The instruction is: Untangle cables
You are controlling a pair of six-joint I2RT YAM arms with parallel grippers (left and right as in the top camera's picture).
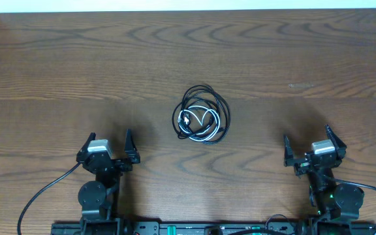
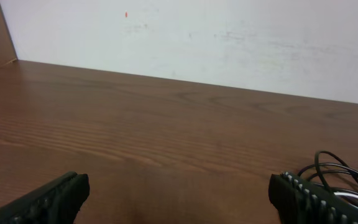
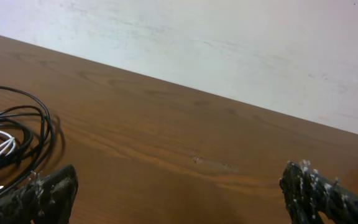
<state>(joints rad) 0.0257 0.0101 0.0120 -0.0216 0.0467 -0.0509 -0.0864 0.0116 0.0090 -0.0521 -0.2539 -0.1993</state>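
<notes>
Opening step, nothing gripped yet. The black cables (image 1: 223, 112) and the white cable (image 1: 204, 130) lie coiled together at frame centre on the wooden table (image 1: 57, 65). My left gripper (image 1: 108, 143) and right gripper (image 1: 307, 140), at lower left and lower right, gape wide and empty. Next, I judge, each reaches inward to pinch a separate strand.

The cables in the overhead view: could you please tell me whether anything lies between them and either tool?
Nothing visible does. Only bare table separates the cables from the left tool and the right tool, both open.
</notes>
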